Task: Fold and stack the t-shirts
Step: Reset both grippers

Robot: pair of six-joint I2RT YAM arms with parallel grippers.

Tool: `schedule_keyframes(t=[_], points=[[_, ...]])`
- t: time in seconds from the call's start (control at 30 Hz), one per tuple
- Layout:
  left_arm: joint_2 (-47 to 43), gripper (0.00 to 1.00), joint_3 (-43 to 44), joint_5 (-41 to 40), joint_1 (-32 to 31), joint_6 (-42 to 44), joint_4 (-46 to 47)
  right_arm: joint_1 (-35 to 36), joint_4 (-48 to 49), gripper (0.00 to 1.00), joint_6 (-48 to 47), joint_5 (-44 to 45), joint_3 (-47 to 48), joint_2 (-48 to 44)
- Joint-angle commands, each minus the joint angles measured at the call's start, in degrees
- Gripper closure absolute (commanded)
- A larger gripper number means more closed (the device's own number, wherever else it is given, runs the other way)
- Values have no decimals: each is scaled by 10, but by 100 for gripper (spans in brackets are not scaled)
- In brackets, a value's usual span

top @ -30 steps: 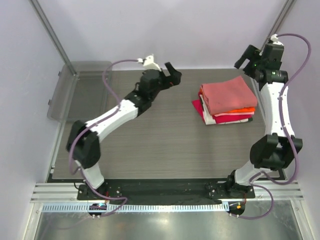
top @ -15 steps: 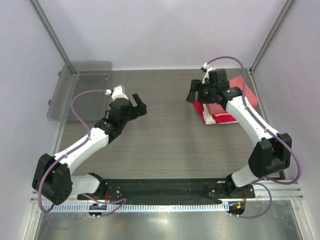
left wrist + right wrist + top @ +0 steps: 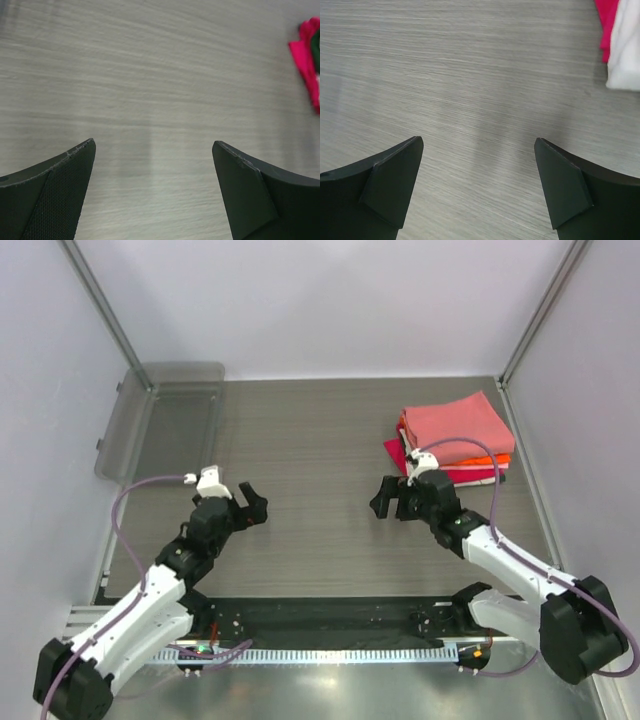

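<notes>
Left hand (image 3: 251,506) and right hand (image 3: 388,502) both hung low over the bench (image 3: 310,430), each empty with its dark fingers spread wide apart. The left one was over the near-left part, and the right one was near the middle, just in front of the stack of t-shirts (image 3: 455,440). That stack lay at the far right of the bench, neatly folded: the salmon-pink shirt (image 3: 455,420) on top, a bright orange edge (image 3: 487,459) under it, then the white shirt (image 3: 625,50), with the magenta-red shirt (image 3: 394,450) at the bottom, poking out on the left side. The right arm's purple cable (image 3: 450,443) crossed over the stack in the overhead view. The bench was grey wood-grain laminate, with a clear grey plastic tray (image 3: 180,370) at its far-left corner. Pale walls with metal posts closed it in.
</notes>
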Motion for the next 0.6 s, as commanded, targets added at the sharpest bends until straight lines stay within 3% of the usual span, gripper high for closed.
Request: schedule_keyframes(t=[0.0,0.07,0.2,0.33,0.57], points=[[-69,0,-20,-24,2,38,-33,-1,114,0,27,50,-58,-31],[-112,0,-38,-67,2,12,-61,-1,143,0,39,41,-77,-53],[-233,0,-82,-70,2,8,-57,-1,198,0,74,28,-137,-64],[-292,0,-106,-87,2,-3,-71,-1,183,1,69,45,-129,-54],[-302,0,-111,-86,2,-6,-69,-1,189,0,63,44,-130,-64]])
